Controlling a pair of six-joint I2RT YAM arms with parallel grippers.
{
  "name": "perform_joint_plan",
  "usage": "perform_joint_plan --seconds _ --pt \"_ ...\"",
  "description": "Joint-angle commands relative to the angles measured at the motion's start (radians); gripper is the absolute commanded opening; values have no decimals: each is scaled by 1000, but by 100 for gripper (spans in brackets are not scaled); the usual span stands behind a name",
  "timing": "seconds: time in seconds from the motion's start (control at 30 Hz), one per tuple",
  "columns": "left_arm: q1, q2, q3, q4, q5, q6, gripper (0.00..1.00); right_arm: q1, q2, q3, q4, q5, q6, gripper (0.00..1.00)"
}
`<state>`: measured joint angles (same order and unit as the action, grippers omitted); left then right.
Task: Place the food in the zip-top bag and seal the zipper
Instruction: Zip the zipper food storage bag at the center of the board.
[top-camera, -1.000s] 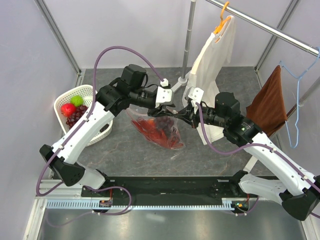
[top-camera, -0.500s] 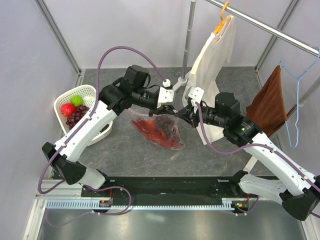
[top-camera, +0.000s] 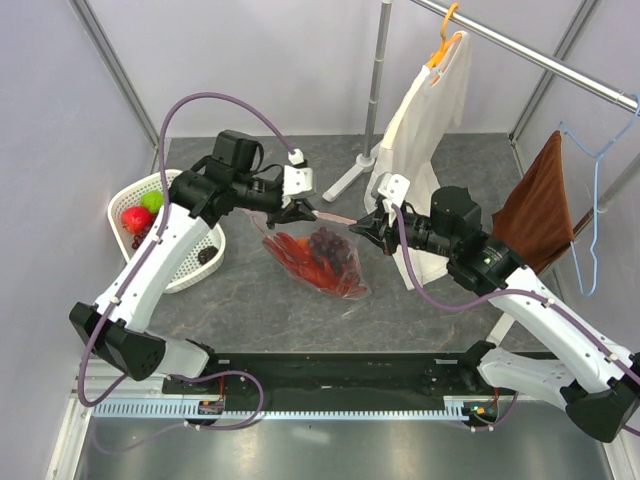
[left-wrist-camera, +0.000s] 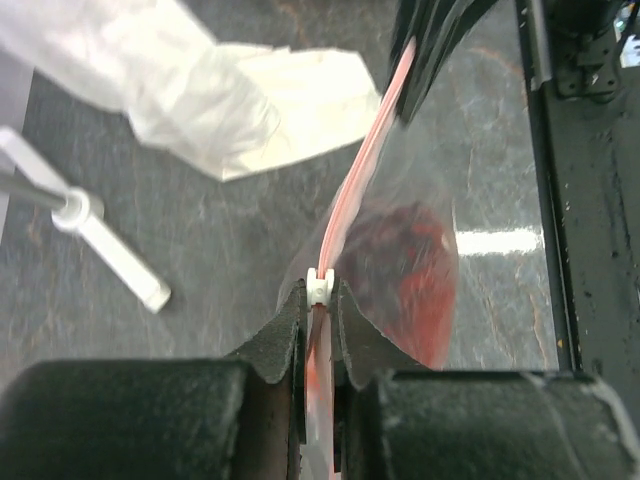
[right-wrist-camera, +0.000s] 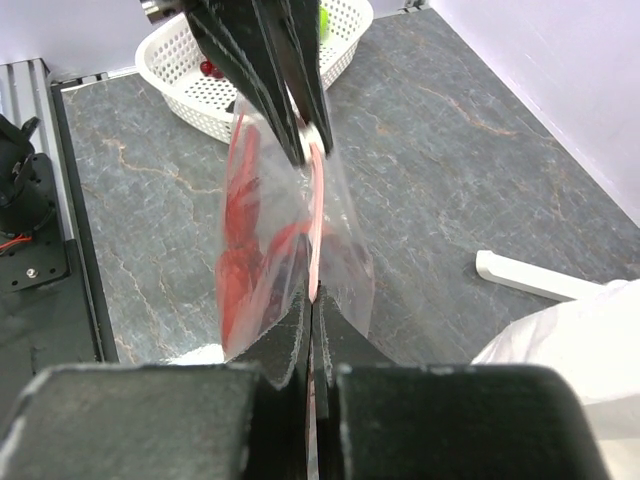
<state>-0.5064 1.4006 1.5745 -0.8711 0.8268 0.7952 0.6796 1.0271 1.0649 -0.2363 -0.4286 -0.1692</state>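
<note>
We see the bag hanging over the table near the middle of the scene. It is held up by its zipper, the pink strip stretched taut between the 2 grippers. The left gripper pinches the left end of the strip, its fingers clamped on it just behind a small white slider. The right gripper pinches the right end, with its fingers pressed together on the pink edge. Inside the bag lie red chillies and dark grapes. In the white basket at the far left sit a red apple and a green piece. A brown cloth hangs at the far right.
</note>
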Motion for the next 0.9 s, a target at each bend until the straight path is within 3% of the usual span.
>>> perform_joint_plan --seconds 0.0,0.4,0.87 --pt "97 -52 -24 -72 -43 97 5 0 -55 -6 37 21 7 0" --pt "367 -57 10 -233 -61 213 4 0 -73 -19 51 73 10 0" --pt "503 -40 27 -319 -87 332 4 0 -76 -11 52 91 -3 0"
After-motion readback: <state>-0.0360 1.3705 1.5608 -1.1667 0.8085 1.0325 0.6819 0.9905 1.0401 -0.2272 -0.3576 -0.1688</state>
